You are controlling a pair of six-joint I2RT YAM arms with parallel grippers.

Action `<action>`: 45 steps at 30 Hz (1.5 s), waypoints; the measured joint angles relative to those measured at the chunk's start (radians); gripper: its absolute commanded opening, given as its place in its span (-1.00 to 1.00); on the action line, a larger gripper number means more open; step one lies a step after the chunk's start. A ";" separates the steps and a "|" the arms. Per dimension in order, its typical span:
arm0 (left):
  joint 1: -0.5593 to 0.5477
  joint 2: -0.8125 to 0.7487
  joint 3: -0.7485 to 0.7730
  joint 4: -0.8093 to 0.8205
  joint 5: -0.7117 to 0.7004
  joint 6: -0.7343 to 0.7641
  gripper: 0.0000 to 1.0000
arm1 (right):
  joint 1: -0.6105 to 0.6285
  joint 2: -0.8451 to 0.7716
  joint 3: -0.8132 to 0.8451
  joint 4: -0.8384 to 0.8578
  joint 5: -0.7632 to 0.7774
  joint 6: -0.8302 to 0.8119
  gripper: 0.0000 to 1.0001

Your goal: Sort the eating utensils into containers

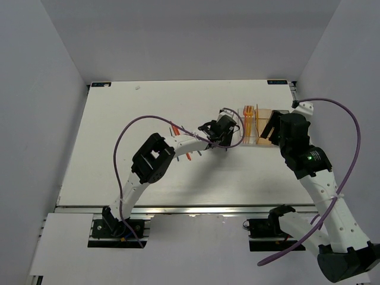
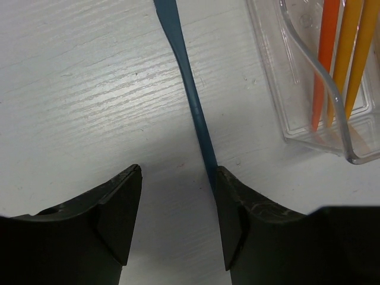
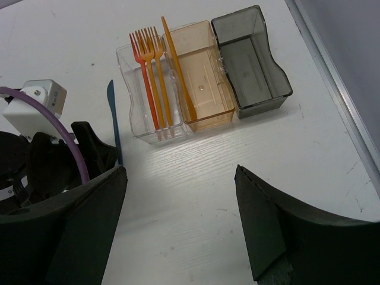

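Left claw spread, blue knife beside 1 finger, right claw spread, white table, grey walls

White arm links, black joint housings, looping purple cables, small green light

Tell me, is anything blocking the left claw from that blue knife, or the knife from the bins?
Nothing visible. The blue knife lies flat, its near end between the fingers of the open left gripper. Only bare table separates it from the clear bin beside it.
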 measured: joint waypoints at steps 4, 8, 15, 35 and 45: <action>-0.002 0.000 -0.010 0.013 0.002 -0.016 0.28 | 0.000 0.000 0.000 0.000 -0.013 -0.003 0.56; -0.006 0.007 0.019 -0.004 0.005 -0.020 0.25 | 0.000 0.000 0.000 0.001 -0.017 -0.006 0.57; -0.033 0.119 0.187 -0.092 -0.041 -0.027 0.06 | 0.000 -0.018 0.000 0.000 -0.018 -0.014 0.58; -0.042 -0.177 -0.291 0.019 0.044 -0.075 -1.00 | -0.002 -0.044 -0.022 0.050 -0.161 -0.041 0.68; -0.047 -0.590 -0.658 0.045 0.136 0.083 -1.00 | -0.001 0.203 -0.054 0.148 -0.537 -0.089 0.79</action>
